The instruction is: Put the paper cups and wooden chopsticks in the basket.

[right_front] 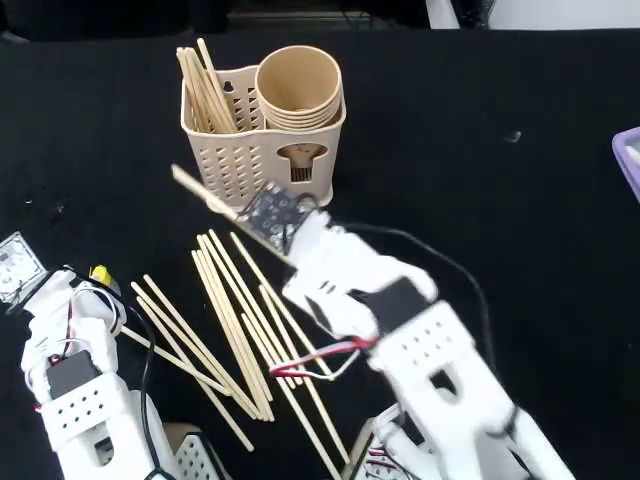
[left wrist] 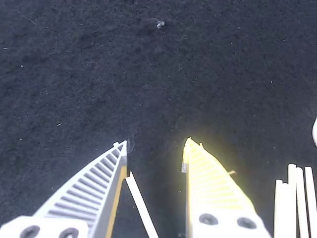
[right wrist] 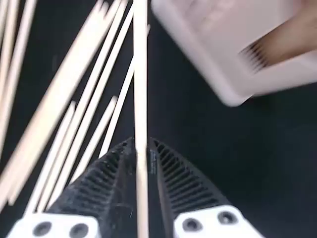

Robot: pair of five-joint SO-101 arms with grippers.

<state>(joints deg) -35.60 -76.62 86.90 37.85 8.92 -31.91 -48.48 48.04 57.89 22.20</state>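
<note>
A beige perforated basket stands at the back of the black table, with stacked paper cups in one side and several chopsticks upright in the other. My right gripper hangs just in front of the basket, shut on one wooden chopstick that sticks out to the left; the same chopstick runs between its dark fingers. Several loose chopsticks lie fanned on the table. My left gripper is open low over bare cloth at the front left, beside a chopstick end.
A lilac tray edge shows at the right border. A small white device lies at the far left. Red and white cables trail from the right arm over the loose chopsticks. The basket's corner is close to the held stick.
</note>
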